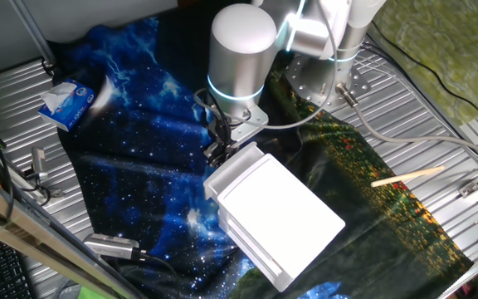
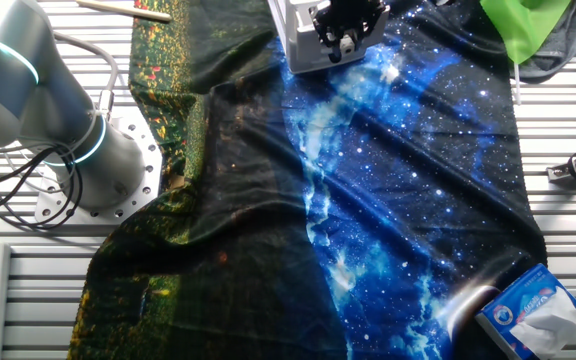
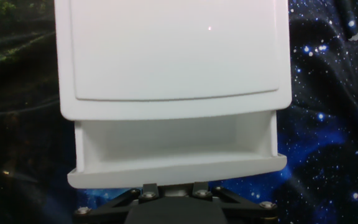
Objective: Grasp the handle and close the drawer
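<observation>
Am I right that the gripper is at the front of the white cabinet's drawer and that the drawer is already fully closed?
Not quite. The gripper is at the drawer front, but the hand view shows the drawer still partly open, its tray sticking out below the cabinet top.

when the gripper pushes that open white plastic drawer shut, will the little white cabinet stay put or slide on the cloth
The small white plastic cabinet looks light and unanchored, so it may slide. The starry blue cloth beneath is wrinkled and could bunch. The shallow white drawer is only slightly open, so probably little pushing.

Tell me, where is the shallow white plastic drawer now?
In the hand view the shallow white plastic drawer sticks out partly open beneath the white cabinet top, directly above the gripper.
</observation>
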